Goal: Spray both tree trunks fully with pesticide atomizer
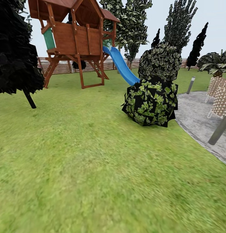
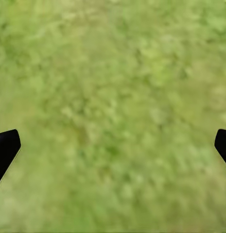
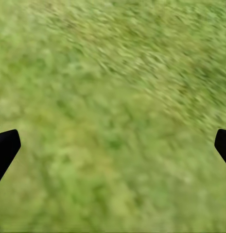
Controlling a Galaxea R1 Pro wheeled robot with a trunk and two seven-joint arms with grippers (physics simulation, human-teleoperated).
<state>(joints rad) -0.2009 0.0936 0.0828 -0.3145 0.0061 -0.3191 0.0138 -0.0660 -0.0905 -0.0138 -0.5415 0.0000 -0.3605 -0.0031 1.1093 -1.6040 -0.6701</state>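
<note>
A wide green lawn (image 1: pixel 93 168) is seen from the head view, with a brown slat fence (image 1: pixel 64 66) far at the back. A wooden play house (image 1: pixel 74 35) on legs is stood on the grass, and a blue slide (image 1: pixel 121 66) comes down from it. A round dark bush (image 1: pixel 151 102) with light green leaves is set right in front of the foot of the slide, so the end of the slide is hidden. A black leafy tree (image 1: pixel 14 55) on a thin stem is cut off at the left edge. A grey paved patch (image 1: pixel 197 113) is laid at the right, with two short grey lamp posts (image 1: pixel 190 84) and woven chairs (image 1: pixel 221 97) that are partly cut off. Tall leafy trees (image 1: pixel 132 22) are seen behind the fence line, but their trunks are mostly hidden.

In the left wrist view, the jaws of the left gripper (image 2: pixel 113 148) are held wide apart over blurry grass, with nothing between them. The jaws of the right gripper (image 3: pixel 113 148) are spread wide over blurry grass too, and nothing is held.
</note>
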